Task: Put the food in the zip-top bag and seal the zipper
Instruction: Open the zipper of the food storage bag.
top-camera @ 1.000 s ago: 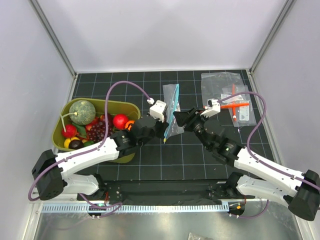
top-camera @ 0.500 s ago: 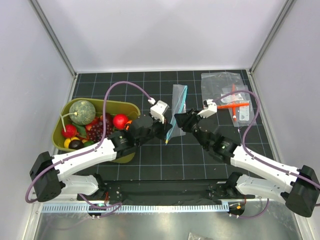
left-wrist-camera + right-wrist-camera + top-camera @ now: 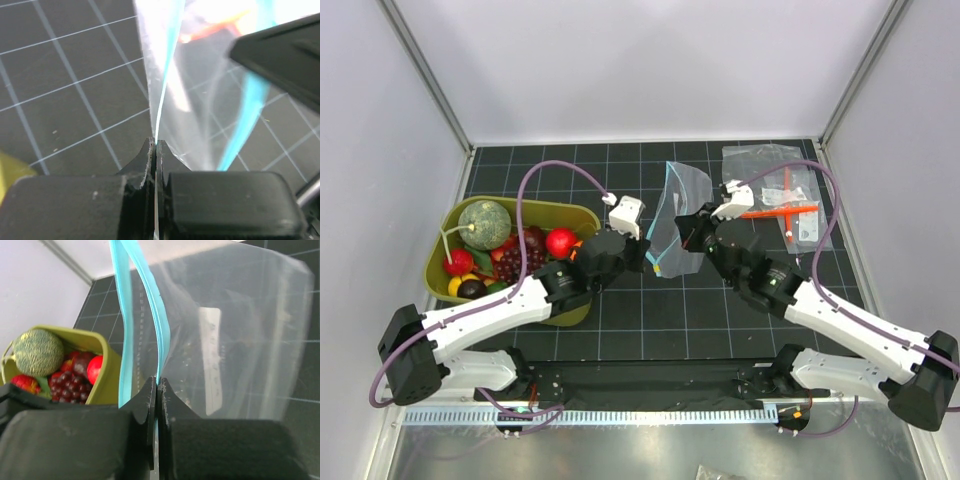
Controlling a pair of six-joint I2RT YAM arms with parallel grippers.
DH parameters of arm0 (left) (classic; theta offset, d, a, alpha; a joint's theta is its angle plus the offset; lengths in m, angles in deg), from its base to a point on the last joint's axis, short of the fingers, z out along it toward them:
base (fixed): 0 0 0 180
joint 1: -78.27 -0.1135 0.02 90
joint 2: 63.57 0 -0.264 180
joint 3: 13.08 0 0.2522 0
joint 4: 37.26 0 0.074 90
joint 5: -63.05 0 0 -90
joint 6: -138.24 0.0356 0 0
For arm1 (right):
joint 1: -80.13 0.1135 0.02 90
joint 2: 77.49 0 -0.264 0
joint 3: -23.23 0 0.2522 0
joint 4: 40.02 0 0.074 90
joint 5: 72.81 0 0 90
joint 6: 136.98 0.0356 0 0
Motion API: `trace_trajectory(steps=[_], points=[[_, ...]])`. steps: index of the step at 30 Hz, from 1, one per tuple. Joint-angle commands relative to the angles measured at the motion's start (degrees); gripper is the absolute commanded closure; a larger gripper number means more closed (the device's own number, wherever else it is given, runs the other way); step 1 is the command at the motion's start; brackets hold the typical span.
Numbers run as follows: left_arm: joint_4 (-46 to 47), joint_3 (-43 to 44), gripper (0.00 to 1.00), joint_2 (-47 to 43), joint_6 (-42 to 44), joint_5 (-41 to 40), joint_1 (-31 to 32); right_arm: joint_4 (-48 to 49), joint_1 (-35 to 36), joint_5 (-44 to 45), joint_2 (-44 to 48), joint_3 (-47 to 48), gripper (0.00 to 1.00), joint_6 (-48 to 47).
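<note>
The zip-top bag [image 3: 678, 205] hangs off the mat between both arms, clear and crinkly. Its teal zipper [image 3: 660, 225] is parted into two lips. My left gripper [image 3: 646, 260] is shut on one lip; in the left wrist view its jaws [image 3: 156, 145] pinch the thin teal edge [image 3: 167, 65]. My right gripper [image 3: 686, 228] is shut on the other lip [image 3: 150, 300], its tips [image 3: 157, 383] clamped on the strip. The food lies in the olive tub [image 3: 582, 214]: a round red fruit [image 3: 560, 242], dark grapes [image 3: 516, 262] and an orange piece [image 3: 579, 250]. The bag [image 3: 235, 340] holds nothing.
A grey-green melon [image 3: 485, 222] and other toy pieces share the tub, which is left of the bag. Clear packets with an orange-red tool [image 3: 778, 210] lie at the back right of the black gridded mat [image 3: 650, 320]. Grey walls close in both sides and the back.
My right gripper has closed on the bag's second lip. Both grippers have drawn apart, so the flat bag now shows an open mouth and sits a little farther back.
</note>
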Motion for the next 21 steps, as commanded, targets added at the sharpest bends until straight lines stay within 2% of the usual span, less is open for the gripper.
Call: trace_trajectory(steps=[1, 2, 3, 6, 9, 15, 17, 20, 21], points=[[-2.49, 2.10, 0.96, -0.04, -2.24, -6.27, -0.44, -0.86, 0.32, -5.21, -0.29, 2.97, 0.99, -6.20], [-2.84, 2.11, 0.91, -0.12, -2.59, -6.62, -0.44, -1.29, 0.23, -6.46, -0.91, 3.49, 0.99, -6.55], [-2.76, 1.93, 0.80, -0.39, -2.59, -6.54, -0.44, -2.60, 0.32, -7.34, -1.96, 4.98, 0.99, -6.73], [-2.06, 1.23, 0.68, -1.18, -2.59, -6.19, -0.44, -5.50, 0.23, -10.16, -6.18, 8.41, 0.99, -8.22], [-1.79, 0.79, 0.63, -1.88, -2.33, -6.71, -0.44, -5.17, 0.58, -12.88, -8.20, 9.21, 0.99, -9.01], [-2.93, 0.96, 0.61, -0.48, -3.99, -6.98, -3.15, -5.96, 2.08, -14.21, -8.91, 10.36, 0.99, -10.95], [-5.29, 1.84, 0.64, 0.75, -7.33, -2.36, -6.91, -5.78, 2.08, -13.77, -8.74, 10.01, 0.99, -10.95], [-6.54, 2.54, 0.82, 3.12, -10.93, 4.78, -12.45, -6.13, 2.08, -13.42, -8.91, 10.09, 0.99, -11.03], [-6.54, 2.55, 0.96, 3.82, -11.11, 7.24, -13.17, -6.13, 2.08, -13.24, -8.91, 10.09, 0.99, -11.03]])
